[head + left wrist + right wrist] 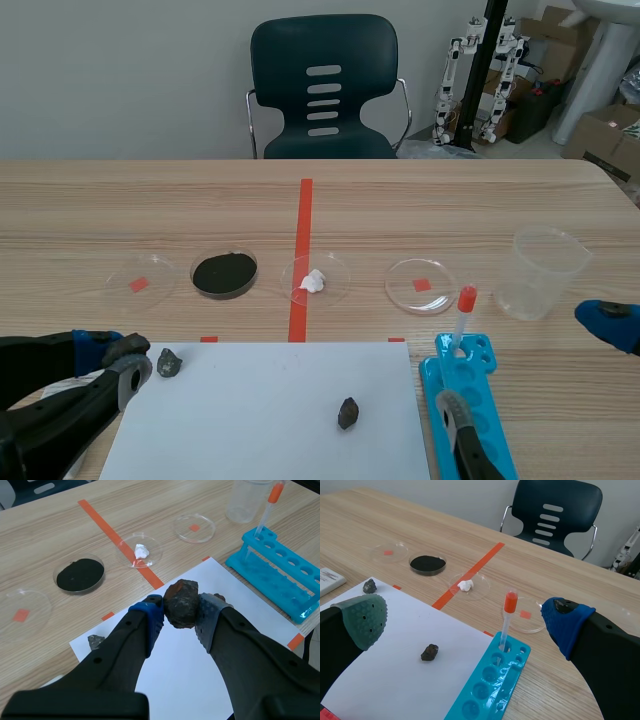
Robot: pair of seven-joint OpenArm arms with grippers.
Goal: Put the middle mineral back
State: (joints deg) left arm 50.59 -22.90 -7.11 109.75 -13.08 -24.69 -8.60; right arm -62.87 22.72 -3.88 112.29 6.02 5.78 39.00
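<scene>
Between the pads of the left claw (180, 616) sits a dark reddish-brown mineral (181, 604). The blue pad (154, 616) and the grey pad (208, 616) press against its two sides. The mineral is held clear above a white paper sheet (200, 680) on the table (400, 210).

The right claw (466, 620) is spread wide with nothing between its pads. It hangs over the near right part of the table, above the sheet's edge and a blue tube rack (492, 685).

Two more minerals lie on the sheet:
- a small grey one (168, 362) at the far left corner;
- a dark one (347, 412) right of the middle.

A dropper with an orange-red cap (463, 315) stands in the rack.

Beyond the sheet, four petri dishes stand in a row:
- an empty dish (140, 280);
- a dish of black powder (224, 273);
- a dish with a white lump (315, 280);
- an empty dish (421, 285).

A clear plastic cup (543, 270) stands to the right of the row.
</scene>
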